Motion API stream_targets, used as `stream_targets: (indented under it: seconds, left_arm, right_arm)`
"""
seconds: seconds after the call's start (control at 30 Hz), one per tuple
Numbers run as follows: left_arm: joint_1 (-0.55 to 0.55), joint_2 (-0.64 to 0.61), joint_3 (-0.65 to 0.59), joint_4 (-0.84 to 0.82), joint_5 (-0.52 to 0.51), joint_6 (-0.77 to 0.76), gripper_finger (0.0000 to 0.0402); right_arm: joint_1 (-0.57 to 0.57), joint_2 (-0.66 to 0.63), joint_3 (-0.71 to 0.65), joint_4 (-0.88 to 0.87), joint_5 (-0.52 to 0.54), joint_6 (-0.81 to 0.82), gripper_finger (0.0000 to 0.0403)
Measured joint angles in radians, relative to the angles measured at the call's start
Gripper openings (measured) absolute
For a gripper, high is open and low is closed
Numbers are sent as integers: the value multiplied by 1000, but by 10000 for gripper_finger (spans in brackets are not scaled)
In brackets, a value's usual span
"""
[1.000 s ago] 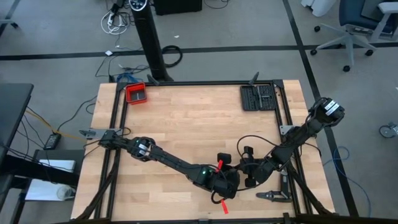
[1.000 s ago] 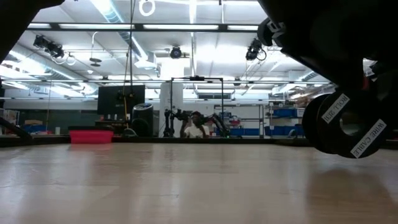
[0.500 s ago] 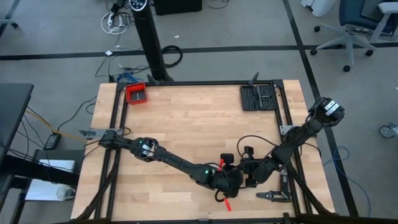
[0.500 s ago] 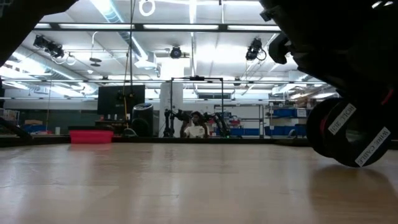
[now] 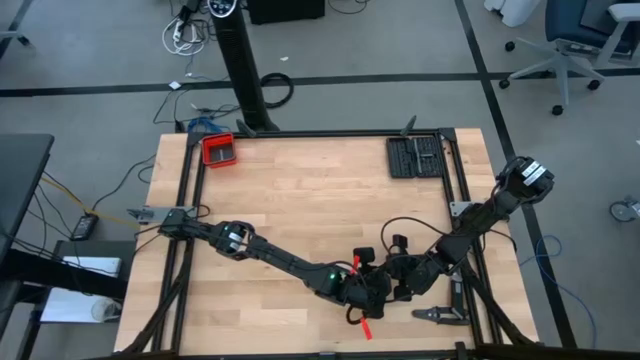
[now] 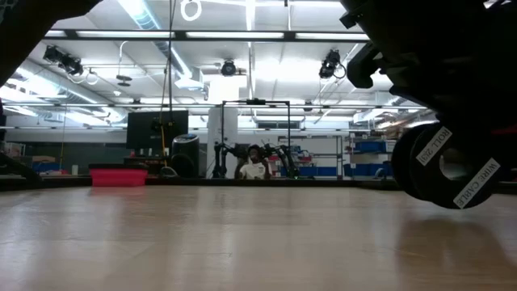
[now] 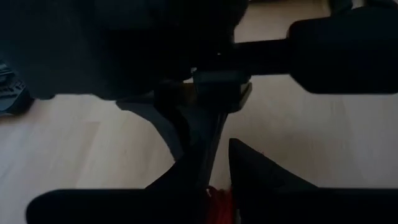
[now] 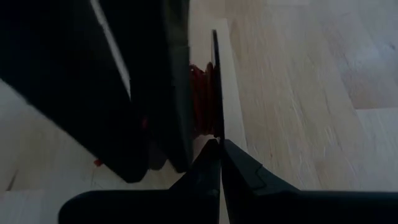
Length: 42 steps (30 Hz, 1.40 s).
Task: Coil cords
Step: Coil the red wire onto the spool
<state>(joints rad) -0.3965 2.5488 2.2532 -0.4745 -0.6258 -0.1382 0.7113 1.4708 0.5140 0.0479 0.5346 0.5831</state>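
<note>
Legend: start at the right gripper, whose two fingers are pressed tip to tip with a spool's thin flange seemingly between them. Just beyond those closed tips you see the red cord wound as tight turns between two thin dark flanges of the black spool. From these fingers the spool appears edge-on. Its flat faces therefore run along the line in which the fingers point, and its axle lies across that line. Any coming move probably turns on this relation, because the closed tips seem to pinch the flange at its edge. The level view shows the spool clear of the table, under a dark mass of arm. Outward from there, the left gripper sits hard against the right one near the table's near edge, and short red ends of cord stick out on either side of it. This gripper is parted, not clamped, but you cannot tell which gripper carries the spool. The left looks the nearer of the two to the cord, and that is a judgement only. By count there are two grippers, one red cord and one spool. Well away from both sets of fingers, at the far corners, there are one red tray and one black tool case.
</note>
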Motion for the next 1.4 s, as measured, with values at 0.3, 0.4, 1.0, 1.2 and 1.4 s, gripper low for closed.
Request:
stream_targets:
  seconds: [0.3,0.4,1.0,1.2,1.4]
  left_arm:
    - [-1,14,-2,15,17,-8,71]
    - [-1,14,-2,15,22,-24,71]
    - [-13,14,-2,1,16,84,71]
    - [-18,13,-1,-23,13,266,71]
    - [-17,13,-1,-25,-36,264,71]
  right_arm:
    - [-1,0,0,3,3,0,0]
    - [0,0,0,4,3,2,0]
    - [0,0,0,4,3,1,0]
    - [0,0,1,3,2,1,0]
    - [0,0,1,1,4,1,0]
